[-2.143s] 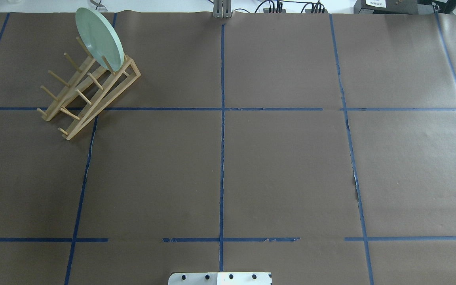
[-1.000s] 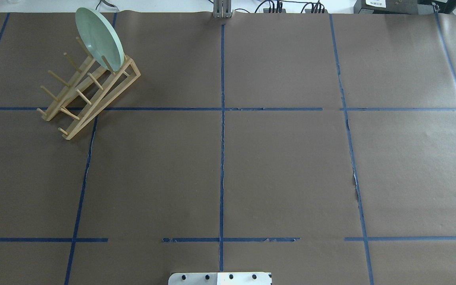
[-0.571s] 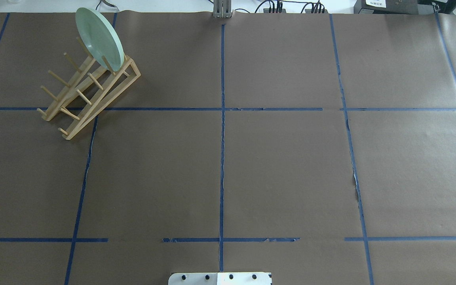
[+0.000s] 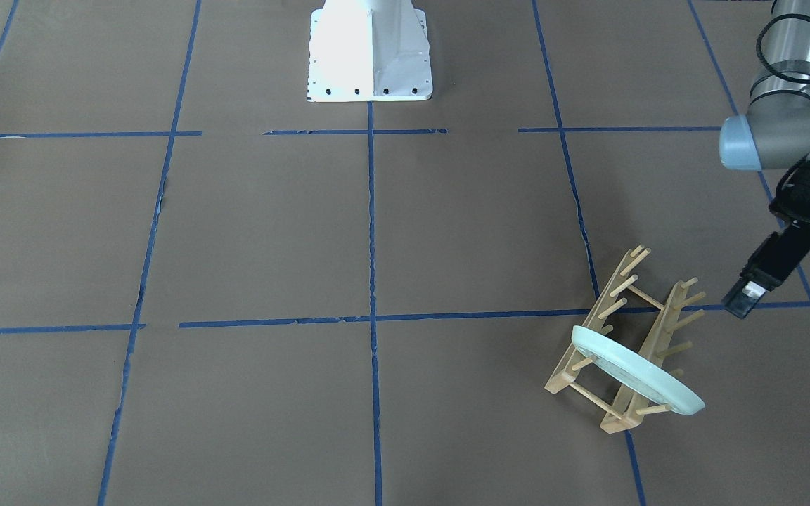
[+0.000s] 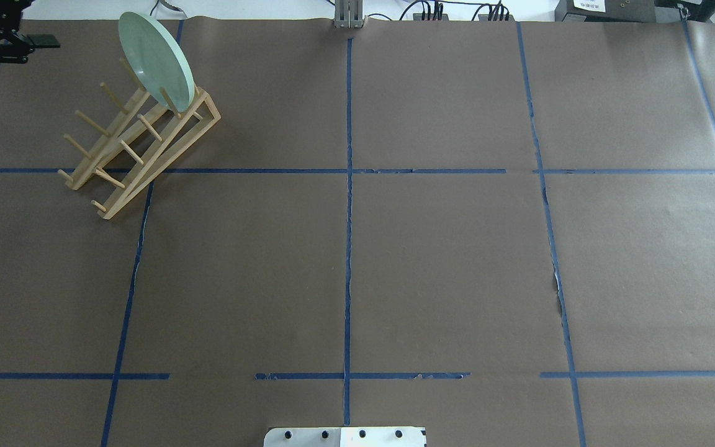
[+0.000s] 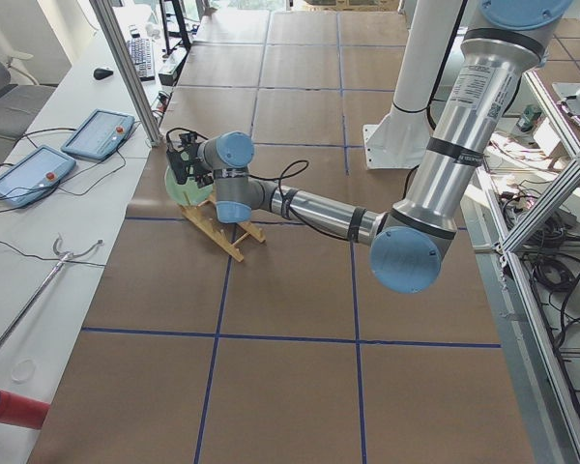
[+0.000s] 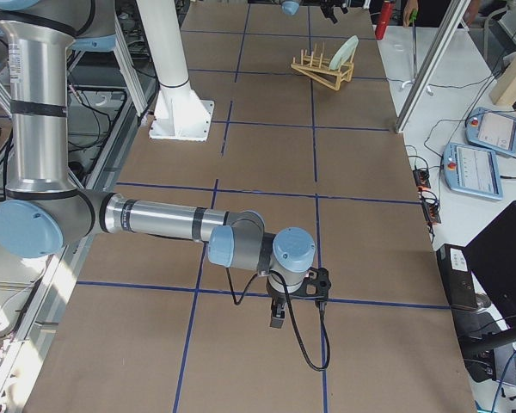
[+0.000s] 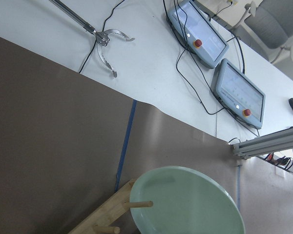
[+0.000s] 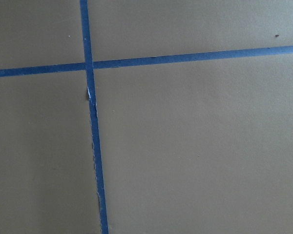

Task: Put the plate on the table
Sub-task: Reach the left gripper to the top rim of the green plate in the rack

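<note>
The pale mint-green plate (image 5: 156,59) stands on edge in the far end slot of the light wooden peg rack (image 5: 140,143), at the table's far left. It also shows in the front view (image 4: 633,374) and fills the bottom of the left wrist view (image 8: 185,204). My left gripper (image 4: 739,303) hangs above the table beside the rack, apart from the plate; in the overhead view it sits at the top left corner (image 5: 41,42). I cannot tell if it is open or shut. My right gripper (image 7: 277,317) shows only in the right side view, low over the table, far from the plate; I cannot tell its state.
The table is covered in brown paper with blue tape lines (image 5: 348,186). The robot base (image 4: 370,53) stands at the near middle edge. Beyond the far edge lie two teach pendants (image 8: 219,63) and cables on a white bench.
My left arm and gripper have come into the overhead view at the top left corner. The plate and rack have not moved.
</note>
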Robot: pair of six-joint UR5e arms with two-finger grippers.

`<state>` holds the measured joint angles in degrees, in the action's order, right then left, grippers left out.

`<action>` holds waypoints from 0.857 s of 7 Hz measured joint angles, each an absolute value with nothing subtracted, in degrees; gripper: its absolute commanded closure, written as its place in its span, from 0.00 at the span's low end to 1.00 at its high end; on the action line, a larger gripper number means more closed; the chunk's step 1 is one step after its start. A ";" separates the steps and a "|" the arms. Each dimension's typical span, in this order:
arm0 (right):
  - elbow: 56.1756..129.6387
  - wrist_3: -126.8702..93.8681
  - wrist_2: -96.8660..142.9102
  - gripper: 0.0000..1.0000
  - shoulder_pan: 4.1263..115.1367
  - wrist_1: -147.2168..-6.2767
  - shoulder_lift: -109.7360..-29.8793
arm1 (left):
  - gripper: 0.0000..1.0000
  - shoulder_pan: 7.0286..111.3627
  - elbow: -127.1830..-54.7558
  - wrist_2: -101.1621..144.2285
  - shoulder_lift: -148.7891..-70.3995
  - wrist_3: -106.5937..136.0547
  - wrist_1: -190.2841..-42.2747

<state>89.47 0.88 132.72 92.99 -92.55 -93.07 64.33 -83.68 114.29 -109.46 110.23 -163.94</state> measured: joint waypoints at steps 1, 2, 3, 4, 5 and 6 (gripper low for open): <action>89.47 0.88 132.72 0.00 92.99 -92.55 -93.08 | 0.03 62.39 -83.35 112.26 -110.10 112.49 -164.76; 89.47 0.88 132.71 0.00 92.99 -92.55 -93.08 | 0.09 61.30 -82.41 111.43 -111.34 113.09 -164.88; 89.47 0.88 132.71 0.00 92.99 -92.55 -93.08 | 0.16 60.39 -80.81 110.99 -112.90 113.16 -164.82; 89.47 0.88 132.72 0.00 92.99 -92.55 -93.08 | 0.26 59.27 -79.49 110.27 -114.03 113.13 -164.73; 89.47 0.88 132.71 0.00 92.99 -92.55 -93.08 | 0.36 58.54 -78.63 109.18 -114.74 113.07 -164.69; 89.47 0.88 132.71 0.00 92.99 -92.55 -93.08 | 0.48 58.18 -77.96 108.34 -115.32 113.04 -164.67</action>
